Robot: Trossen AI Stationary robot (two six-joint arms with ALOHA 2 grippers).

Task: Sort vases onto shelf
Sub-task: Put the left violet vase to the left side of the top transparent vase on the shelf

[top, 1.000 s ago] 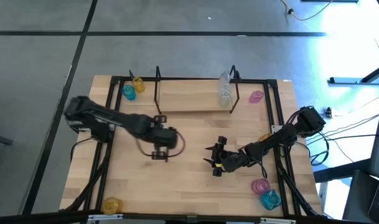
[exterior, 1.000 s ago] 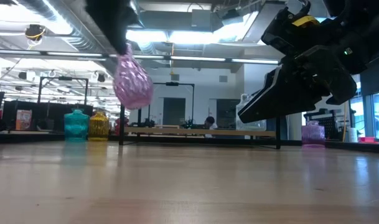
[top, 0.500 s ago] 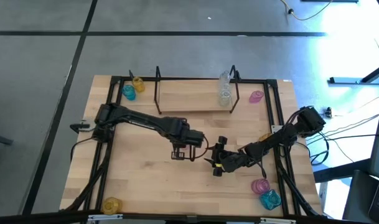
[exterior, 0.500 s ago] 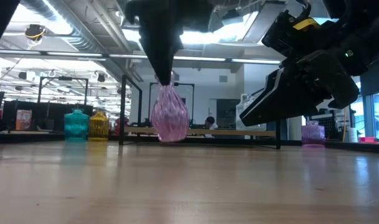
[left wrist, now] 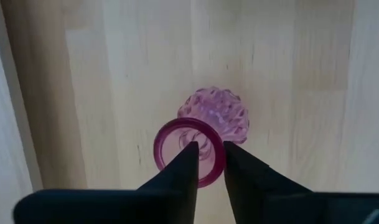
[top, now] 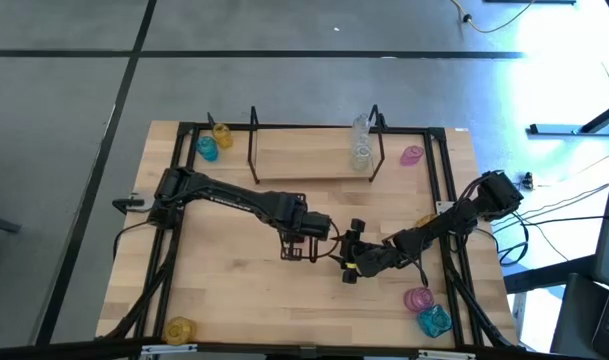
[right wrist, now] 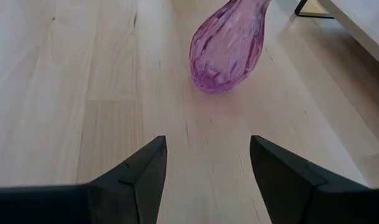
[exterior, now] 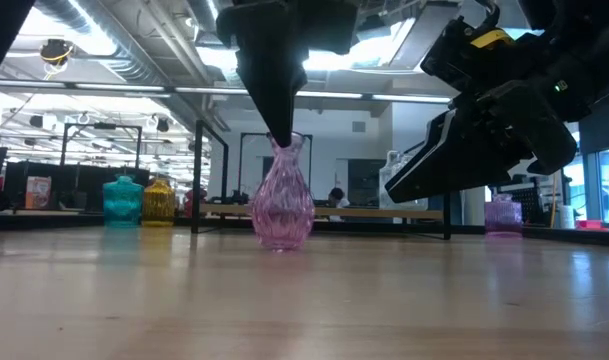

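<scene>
A pink vase (exterior: 282, 205) stands upright on its base on the table's middle, seen from above in the left wrist view (left wrist: 217, 112). My left gripper (left wrist: 211, 149) points down at its mouth, one finger inside the rim and one outside, with a narrow gap between them. My right gripper (right wrist: 205, 155) hovers open and low just right of the vase (right wrist: 226, 56), pointing at it and touching nothing. The shelf (top: 304, 155) lies at the table's far side with a clear vase (top: 360, 150) at its right end. My left gripper straddles the pink vase's rim (left wrist: 219, 171) from above, one finger (left wrist: 188, 162) inside the mouth and the other outside. The gap is wider than the rim's wall, and I cannot tell whether either finger touches it. The vase stands on the table.
A teal vase (top: 206, 149) and a yellow vase (top: 221, 133) stand left of the shelf, a pink one (top: 412, 155) right of it. A pink (top: 418, 298) and a teal vase (top: 435, 320) sit near right, a yellow one (top: 180, 328) near left. Black rails frame the table.
My left gripper has gone toward the table's right edge and down, carrying the pink vase toward my right gripper. The vase hung tilted above the table and now stands upright on its base.
</scene>
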